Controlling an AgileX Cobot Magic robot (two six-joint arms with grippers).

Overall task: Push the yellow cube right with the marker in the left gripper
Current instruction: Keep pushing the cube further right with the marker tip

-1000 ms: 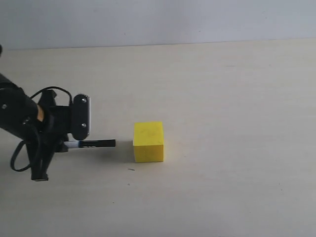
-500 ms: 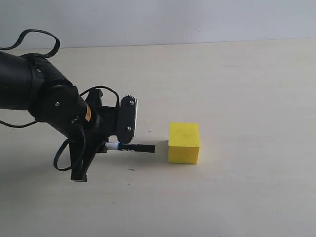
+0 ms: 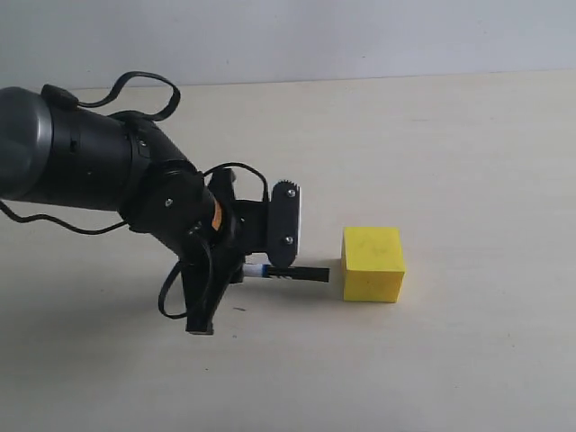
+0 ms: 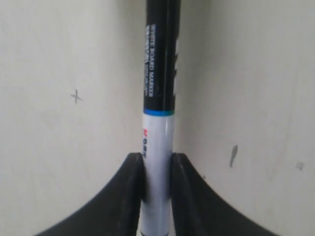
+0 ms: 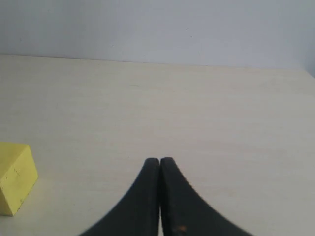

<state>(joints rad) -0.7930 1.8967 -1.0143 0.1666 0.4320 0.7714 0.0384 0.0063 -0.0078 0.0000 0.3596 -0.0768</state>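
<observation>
In the exterior view the yellow cube (image 3: pixel 372 263) sits on the pale table, right of centre. My left gripper (image 3: pixel 255 268) is to its left, shut on the marker (image 3: pixel 292 274), which lies level and points its black cap at the cube's left face. The cap tip is at the cube or a sliver short of it; I cannot tell which. In the left wrist view the marker (image 4: pixel 158 98) runs straight out between the fingers of the left gripper (image 4: pixel 157 162), which clamp its white barrel; the cube is out of that view. My right gripper (image 5: pixel 160 160) is shut on nothing, and the yellow cube (image 5: pixel 15 177) shows off to one side.
The bulky black left arm (image 3: pixel 99 166) and its looping cable (image 3: pixel 135 85) fill the left of the table (image 3: pixel 468 162). A pale wall (image 3: pixel 360 36) rises behind the table's far edge. Small pen marks (image 4: pixel 76 96) dot the surface.
The left arm has swept to the right with the marker held level. The yellow cube has slid right ahead of the marker tip, from left of centre to right of centre.
</observation>
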